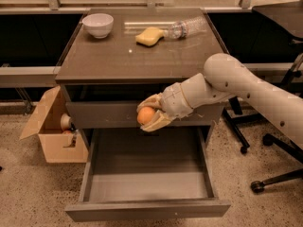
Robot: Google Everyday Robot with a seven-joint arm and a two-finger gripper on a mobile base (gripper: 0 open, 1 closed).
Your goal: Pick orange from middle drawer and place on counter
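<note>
My gripper (pixel 147 114) is shut on the orange (pixel 145 115), a small round orange fruit held between its pale fingers. It hangs in front of the upper drawer front, above the open middle drawer (pixel 147 178) and just below the front edge of the counter (pixel 137 56). The drawer is pulled far out and its grey inside is bare. My arm reaches in from the right.
On the counter stand a white bowl (pixel 98 24) at the back left, a yellow sponge (pixel 149 35) and a clear plastic bottle (pixel 187 27) lying on its side. An open cardboard box (pixel 52 129) sits on the floor at the left. Office chair legs (pixel 272 174) stand at the right.
</note>
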